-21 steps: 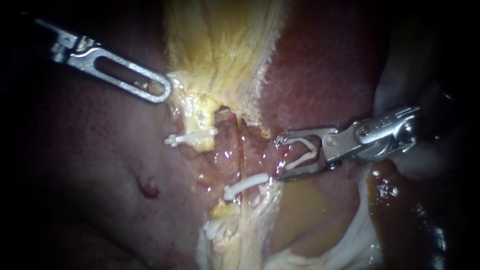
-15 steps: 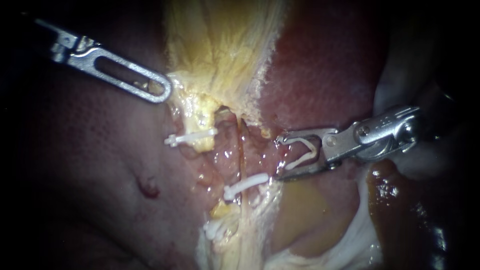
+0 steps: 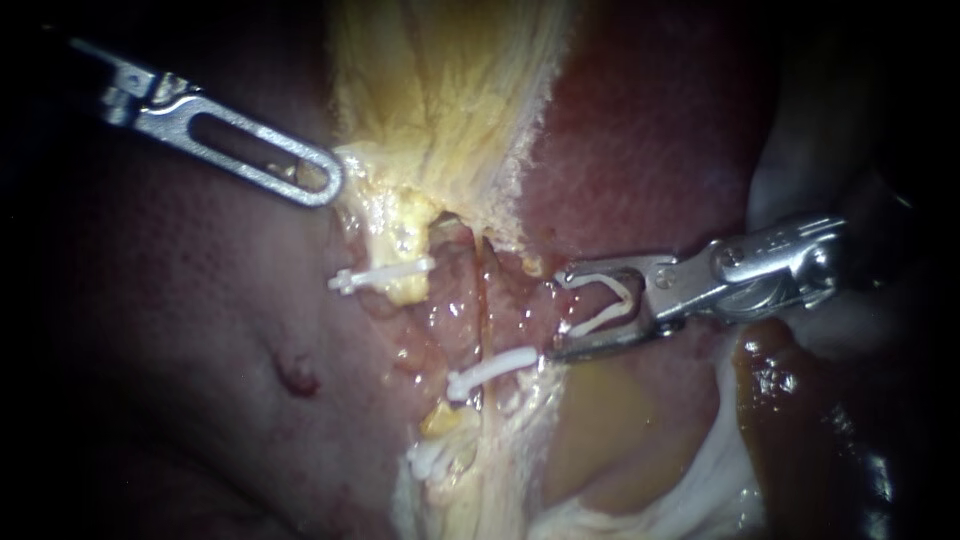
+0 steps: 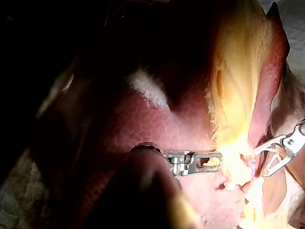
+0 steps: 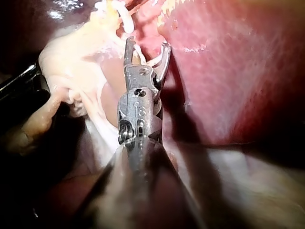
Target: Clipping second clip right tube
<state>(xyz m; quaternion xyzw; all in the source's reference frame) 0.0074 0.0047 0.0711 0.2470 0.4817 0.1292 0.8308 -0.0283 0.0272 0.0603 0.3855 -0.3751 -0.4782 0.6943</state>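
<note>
My right instrument [image 3: 555,313] only rolled a hair, so no real progress. It's holding its open clip [image 3: 600,320] and isn't around the right tube [image 3: 492,315] yet.

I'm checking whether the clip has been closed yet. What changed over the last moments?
The right instrument rolled slightly at its wrist, which edged up and to the right; its jaw tips hardly shifted against the tissue. Its jaws hold the open clip as before, still unclosed. The left instrument, shut on yellow tissue, and the nearest closed clip stayed put.
</note>
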